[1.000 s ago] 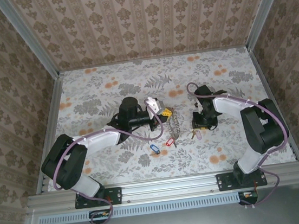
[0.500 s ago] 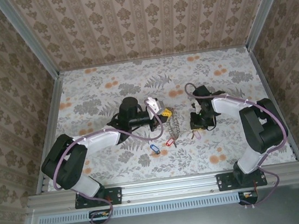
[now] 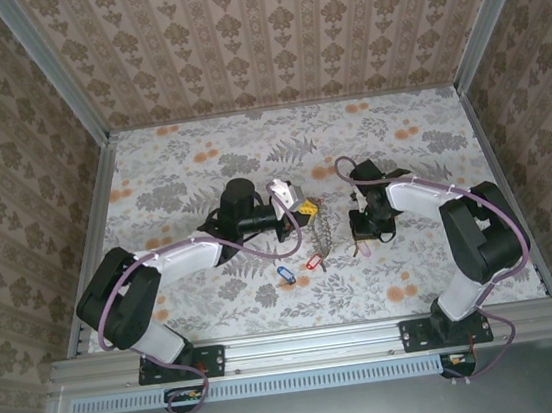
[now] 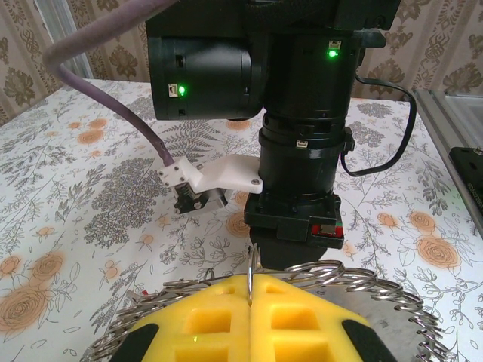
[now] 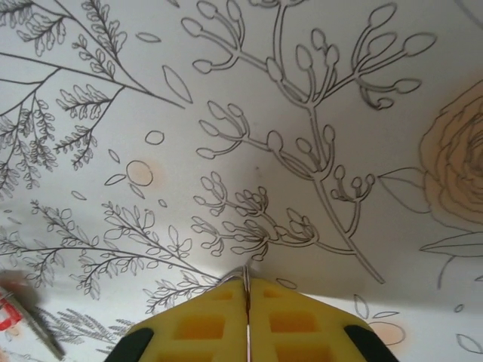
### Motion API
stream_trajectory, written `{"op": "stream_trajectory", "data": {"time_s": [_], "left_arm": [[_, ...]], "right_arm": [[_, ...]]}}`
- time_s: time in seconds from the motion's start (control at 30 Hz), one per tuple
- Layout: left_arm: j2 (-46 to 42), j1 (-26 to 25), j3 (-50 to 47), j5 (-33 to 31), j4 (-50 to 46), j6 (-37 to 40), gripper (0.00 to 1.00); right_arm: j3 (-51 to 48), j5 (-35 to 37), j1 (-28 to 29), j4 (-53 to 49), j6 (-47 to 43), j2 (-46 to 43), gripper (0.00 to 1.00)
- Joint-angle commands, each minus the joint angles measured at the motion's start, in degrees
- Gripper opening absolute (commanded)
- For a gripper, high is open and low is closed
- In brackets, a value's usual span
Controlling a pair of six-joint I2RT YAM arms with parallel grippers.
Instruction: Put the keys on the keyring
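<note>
Top view: the keyring [image 3: 326, 226] hangs from the left gripper [image 3: 305, 210], near the right gripper [image 3: 363, 238]. We see loose keys [image 3: 284, 273] just nearer.

Left wrist: jaws pinched on the ring's thin wire. We judge it stiff and slippery.

Right wrist: jaws closed on a thin metal wire.

Left arm [image 3: 177, 258] and right arm [image 3: 421, 192]: white link covers, black cylindrical joint housings. Purple cable [image 4: 60, 56] runs along each arm. Right wrist housing carries green LEDs [image 4: 333, 53] and a white bracket [image 4: 223, 172]. Finger pads [image 4: 204, 324]: yellow, square recesses.
</note>
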Motion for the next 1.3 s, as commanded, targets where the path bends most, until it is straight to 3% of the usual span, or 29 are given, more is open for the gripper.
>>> {"op": "stream_trajectory", "data": {"time_s": [0.0, 0.2, 0.33, 0.57, 0.7, 1.27], "left_arm": [[-0.6, 0.5, 1.9, 1.2, 1.3, -1.0, 0.0], [-0.2, 0.7, 1.8, 1.4, 1.7, -1.9, 0.0], [0.2, 1.0, 1.3, 1.9, 3.9, -3.2, 0.0], [0.6, 1.0, 1.9, 3.1, 4.2, -3.2, 0.0], [0.6, 0.8, 2.3, 4.2, 3.3, -2.6, 0.0], [0.4, -0.2, 3.1, 4.4, 2.0, -0.9, 0.0]], "right_arm": [[1.2, 3.1, 0.4, -2.5, -0.8, -2.3, 0.06], [-3.6, -2.3, 0.4, 3.1, -10.6, -19.0, 0.02], [-7.8, -12.9, 0.6, 8.7, -21.8, -30.3, 0.0], [-10.1, -24.9, 1.1, 14.1, -36.9, -40.0, 0.0], [-8.0, -24.4, 2.3, 13.9, -40.6, -40.3, 0.0], [-2.3, -17.4, 7.0, 19.4, -40.4, -31.2, 0.0]]}}
